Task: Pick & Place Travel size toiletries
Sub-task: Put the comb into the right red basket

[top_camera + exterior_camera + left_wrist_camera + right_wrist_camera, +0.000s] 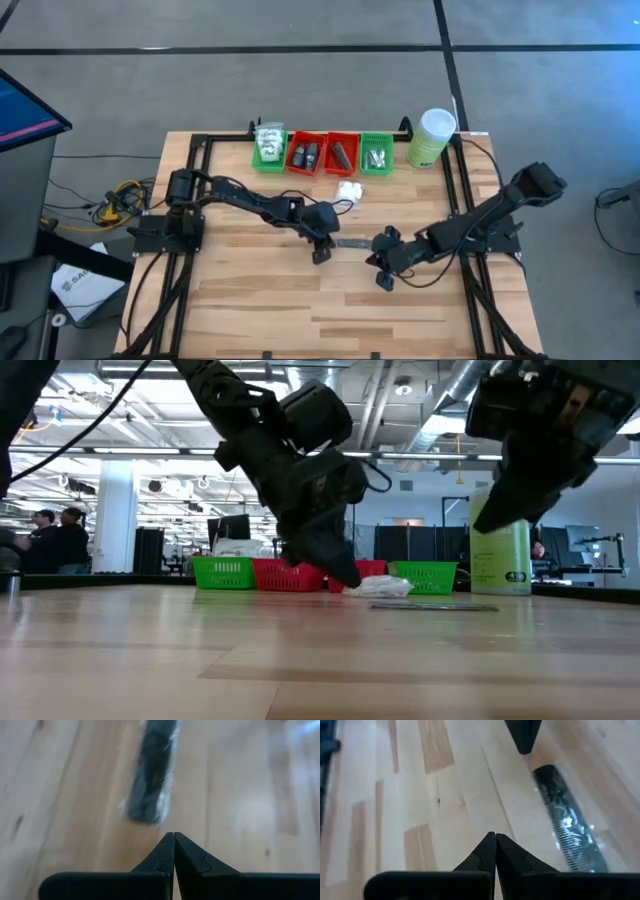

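left gripper at frame centre, fingers pinched together, empty, tip just beside the dark grey flat bar; likely lining up a pick | right gripper lower right of bar, also pinched closed, holding nothing | white soft packets loose below trays; sorted items sit inside, so trays look like the goal

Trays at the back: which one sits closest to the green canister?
The green tray at the right end of the row, holding small silvery tubes. It sits beside the canister; the other green tray is at the far left end.
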Tool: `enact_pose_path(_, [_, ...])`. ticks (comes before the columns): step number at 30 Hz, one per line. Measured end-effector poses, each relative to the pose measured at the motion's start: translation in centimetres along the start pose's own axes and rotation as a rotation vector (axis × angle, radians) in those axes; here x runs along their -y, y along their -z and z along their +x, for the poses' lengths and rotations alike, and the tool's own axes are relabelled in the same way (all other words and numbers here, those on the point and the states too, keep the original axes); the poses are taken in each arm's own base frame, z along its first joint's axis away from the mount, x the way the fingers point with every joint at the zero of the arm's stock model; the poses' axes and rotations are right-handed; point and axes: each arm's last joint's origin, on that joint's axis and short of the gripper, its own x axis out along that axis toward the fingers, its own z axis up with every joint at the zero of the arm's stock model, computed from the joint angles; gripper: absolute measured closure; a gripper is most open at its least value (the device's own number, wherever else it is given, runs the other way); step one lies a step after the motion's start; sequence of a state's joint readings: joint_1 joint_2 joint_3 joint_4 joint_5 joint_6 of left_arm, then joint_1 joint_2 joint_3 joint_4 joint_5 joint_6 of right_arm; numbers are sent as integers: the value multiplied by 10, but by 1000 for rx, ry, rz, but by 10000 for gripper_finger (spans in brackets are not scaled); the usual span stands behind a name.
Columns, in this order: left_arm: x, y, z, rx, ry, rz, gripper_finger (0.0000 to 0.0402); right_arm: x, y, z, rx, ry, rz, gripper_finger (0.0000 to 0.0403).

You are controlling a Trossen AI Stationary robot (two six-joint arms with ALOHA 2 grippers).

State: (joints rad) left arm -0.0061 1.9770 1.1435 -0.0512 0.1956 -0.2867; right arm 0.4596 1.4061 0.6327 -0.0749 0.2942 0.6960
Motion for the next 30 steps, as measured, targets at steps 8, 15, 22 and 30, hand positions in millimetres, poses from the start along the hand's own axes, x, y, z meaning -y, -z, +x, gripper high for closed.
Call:
enact_pose_path(8, [-7,-10,-2,90,-17,-11,401,-15,11,-8,343,237,162,403])
enact_pose_path(15, [-25,-17,-7,122,-36,-13,401,-15,29,5,244,194,114,403])
enact_pose_path(22, [-26,-17,-7,114,-3,14,401,4,26,10,173,195,76,403])
enact_pose_path(30, [-29,-8,6,72,-6,-4,401,16,14,4,144,135,42,403])
